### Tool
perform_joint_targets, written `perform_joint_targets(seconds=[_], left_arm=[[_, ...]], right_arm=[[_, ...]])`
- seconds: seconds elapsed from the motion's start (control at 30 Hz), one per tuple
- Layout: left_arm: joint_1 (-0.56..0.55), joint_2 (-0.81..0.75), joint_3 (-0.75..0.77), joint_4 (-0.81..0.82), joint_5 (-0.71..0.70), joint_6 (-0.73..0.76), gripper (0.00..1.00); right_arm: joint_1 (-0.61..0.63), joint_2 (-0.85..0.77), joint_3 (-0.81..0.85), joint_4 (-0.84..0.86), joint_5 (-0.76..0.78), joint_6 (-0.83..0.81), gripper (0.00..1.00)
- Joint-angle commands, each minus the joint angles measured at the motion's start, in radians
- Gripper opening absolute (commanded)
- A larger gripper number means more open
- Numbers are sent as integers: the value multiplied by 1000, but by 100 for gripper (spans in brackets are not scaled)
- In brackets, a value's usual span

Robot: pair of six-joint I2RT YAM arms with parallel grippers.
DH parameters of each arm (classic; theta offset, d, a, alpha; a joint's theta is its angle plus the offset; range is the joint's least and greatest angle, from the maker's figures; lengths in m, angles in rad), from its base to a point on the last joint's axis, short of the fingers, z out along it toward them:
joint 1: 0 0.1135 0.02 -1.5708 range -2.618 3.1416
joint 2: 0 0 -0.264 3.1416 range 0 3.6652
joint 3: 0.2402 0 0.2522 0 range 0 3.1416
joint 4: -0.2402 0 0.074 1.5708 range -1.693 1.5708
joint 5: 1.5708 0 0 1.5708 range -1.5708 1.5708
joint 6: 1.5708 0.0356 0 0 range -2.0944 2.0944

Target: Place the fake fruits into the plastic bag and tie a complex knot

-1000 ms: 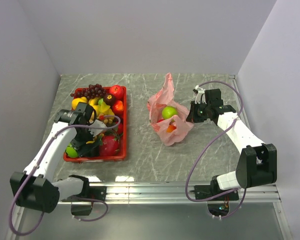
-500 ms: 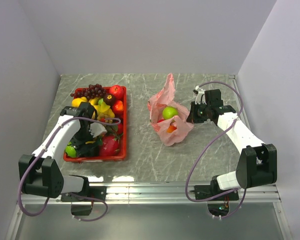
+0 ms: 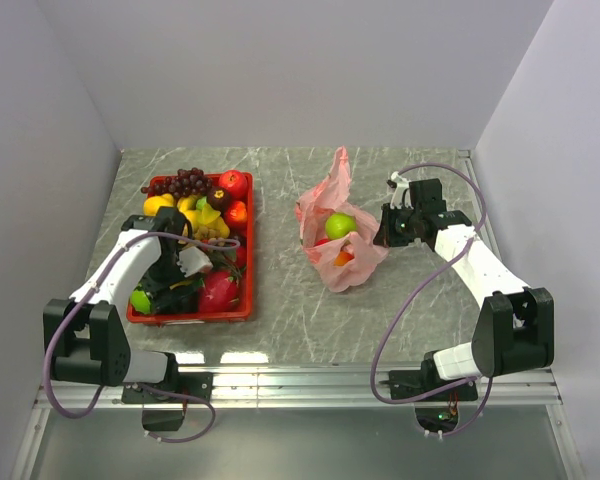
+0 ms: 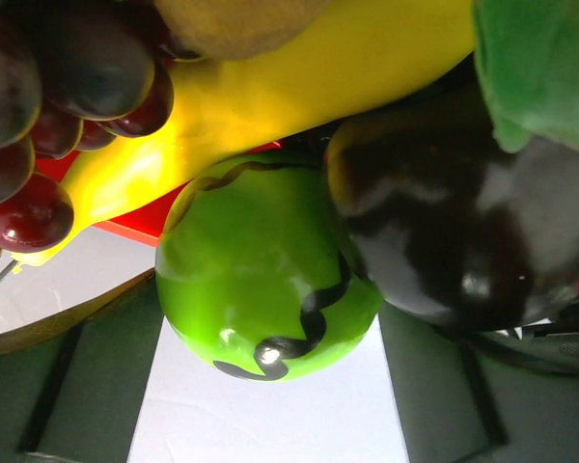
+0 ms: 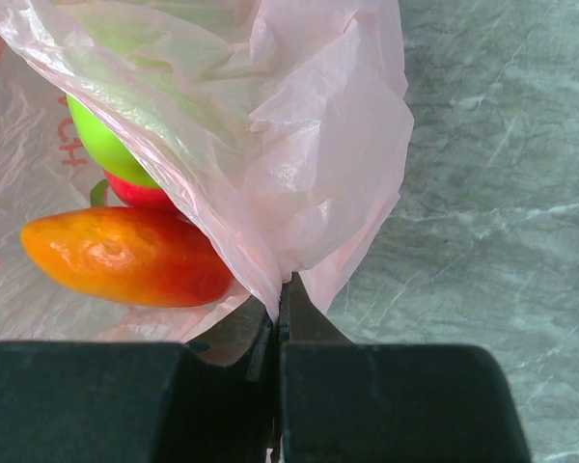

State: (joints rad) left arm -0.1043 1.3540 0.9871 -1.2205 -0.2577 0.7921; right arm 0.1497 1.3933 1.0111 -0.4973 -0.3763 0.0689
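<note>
left arm [image 3: 108,278] shifted; left fingers [image 3: 166,285] at green apple [image 4: 265,270], grip unclear; right fingers [image 5: 278,323] still pinch plastic bag [image 5: 314,164]

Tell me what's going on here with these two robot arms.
Fruit is going from the red tray into the pink bag. The right tool is shut on the bag's edge; a green apple and a mango are already inside. The left tool is down in the tray, close over a green fruit among the others. The bag is not tied yet.
</note>
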Motion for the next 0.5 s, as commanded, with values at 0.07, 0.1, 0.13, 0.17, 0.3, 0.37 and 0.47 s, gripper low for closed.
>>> perform_joint_targets(seconds=[0.07,0.1,0.13,0.17,0.3,0.37,0.47], left_arm=[[18,-24,27,-34,44,-2,78],[18,-38,45,-43,49,-11,74],[18,-47,54,-51,48,-14,73],[18,-58,61,-77,46,-17,71],[20,-111,87,-114,37,-19,63],[20,-127,94,-122,29,-25,62],[20,-148,146,-149,29,-28,61]], right_arm=[[-4,-36,4,8,14,12,0],[-4,-36,4,8,13,12,0],[-4,-36,3,9,11,12,0],[-4,-36,1,12,10,12,0],[-4,-31,4,19,7,14,0],[-4,-28,6,19,2,14,0],[-2,-28,6,20,-3,14,0]])
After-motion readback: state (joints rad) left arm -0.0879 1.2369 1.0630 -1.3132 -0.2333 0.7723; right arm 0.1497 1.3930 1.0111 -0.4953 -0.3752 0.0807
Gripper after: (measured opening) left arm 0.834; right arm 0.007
